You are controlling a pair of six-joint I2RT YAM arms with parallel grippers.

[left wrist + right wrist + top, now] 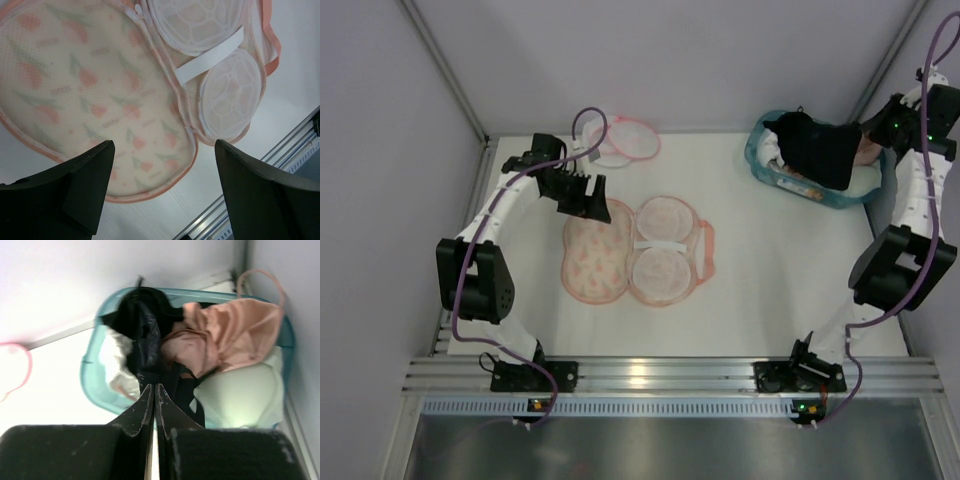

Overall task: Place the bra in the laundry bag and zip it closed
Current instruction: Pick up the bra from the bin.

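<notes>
From above, the printed laundry bag (610,255) lies opened flat on the table (770,300). Other mesh pieces rest just behind it, apart. The left gripper (592,205) hangs over the bag's back-left edge. Well to the right of the bag and further back stands the teal basket (760,150), with the black bra (868,150) over other garments.

The left wrist view shows those jaws spread wide and empty above the bag's printed half.

In the right wrist view, the right gripper (155,390) has its jaws pressed together over the black bra. Whether they pinch cloth, I cannot tell. A pink garment lies crumpled beside the bra.
</notes>
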